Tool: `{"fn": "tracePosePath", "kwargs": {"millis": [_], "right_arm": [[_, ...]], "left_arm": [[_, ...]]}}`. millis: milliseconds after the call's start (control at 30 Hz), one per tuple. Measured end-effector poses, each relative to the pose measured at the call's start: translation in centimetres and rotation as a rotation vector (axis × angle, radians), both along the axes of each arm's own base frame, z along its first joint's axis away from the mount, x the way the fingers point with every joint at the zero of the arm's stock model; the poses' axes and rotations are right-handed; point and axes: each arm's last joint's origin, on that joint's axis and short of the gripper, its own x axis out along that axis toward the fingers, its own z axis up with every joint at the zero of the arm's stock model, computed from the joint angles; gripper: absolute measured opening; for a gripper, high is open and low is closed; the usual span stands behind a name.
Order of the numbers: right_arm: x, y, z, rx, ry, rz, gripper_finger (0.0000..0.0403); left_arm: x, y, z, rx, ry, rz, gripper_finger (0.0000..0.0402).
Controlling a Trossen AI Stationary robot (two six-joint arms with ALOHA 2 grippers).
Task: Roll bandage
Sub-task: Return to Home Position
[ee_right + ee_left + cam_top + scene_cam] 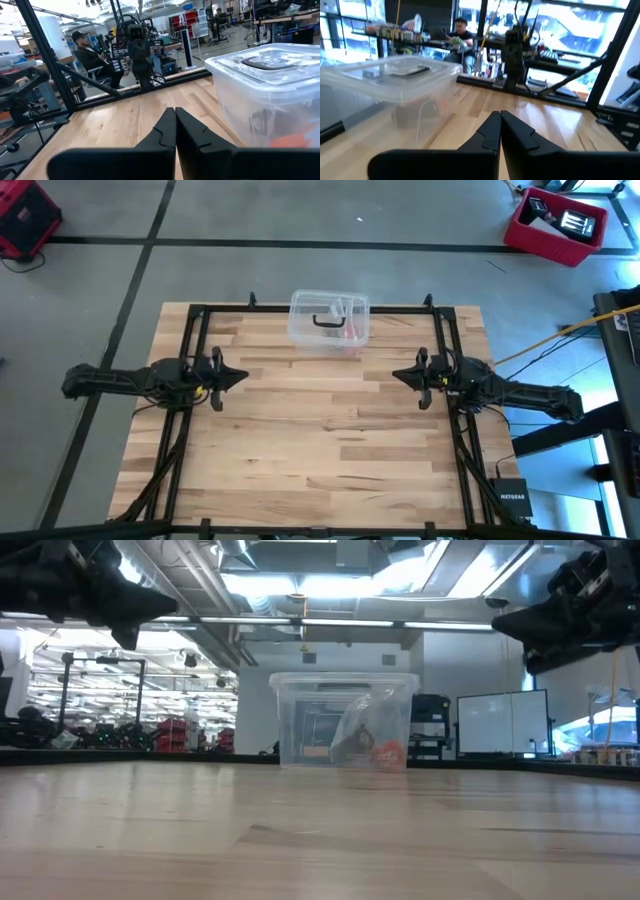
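Left gripper (243, 376) and right gripper (397, 375) hang pinched shut, empty, toward the table's (320, 450) side edges. The bandage (349, 746), seemingly rolled, sits inside the lidded plastic container (330, 320) at the far edge; retract clear of it.

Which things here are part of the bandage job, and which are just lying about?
Job: closed clear box at the far edge of the table; dark lump inside it, likely the bandage; left gripper and right gripper, both shut, apart from the box.
Lying about: red crate, red case, both off the table; black Netgear unit.
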Motion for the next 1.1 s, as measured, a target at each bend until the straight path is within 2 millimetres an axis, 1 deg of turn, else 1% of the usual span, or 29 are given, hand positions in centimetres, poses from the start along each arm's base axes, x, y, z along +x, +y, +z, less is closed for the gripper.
{"fn": "tracePosePath", "kwargs": {"millis": [133,300,433,633,833,1100], "right_arm": [[-0.1,0.0,-0.7,0.017,0.001,-0.010,0.0004],[-0.1,0.0,-0.8,0.025,0.001,-0.001,0.0003],[-0.1,0.0,-0.8,0.025,0.000,0.000,0.0002],[-0.2,0.0,-0.9,0.026,0.009,0.006,0.0003],[-0.2,0.0,-1.5,0.038,0.065,-0.010,0.0002],[-0.8,0.1,-1.3,0.018,0.028,-0.022,0.0002]], "left_arm": [[-0.6,0.0,-0.3,0.004,-0.050,0.000,0.0005],[-0.9,0.0,-1.7,-0.030,-0.091,-0.001,0.0005],[-0.9,0.1,-2.4,-0.028,-0.049,0.011,0.0005],[-0.9,0.2,-2.4,-0.002,-0.045,0.037,0.0005],[-0.9,0.3,-2.4,-0.009,-0.044,0.056,0.0005],[-0.9,0.3,-2.4,0.021,-0.036,0.057,0.0005]]}}
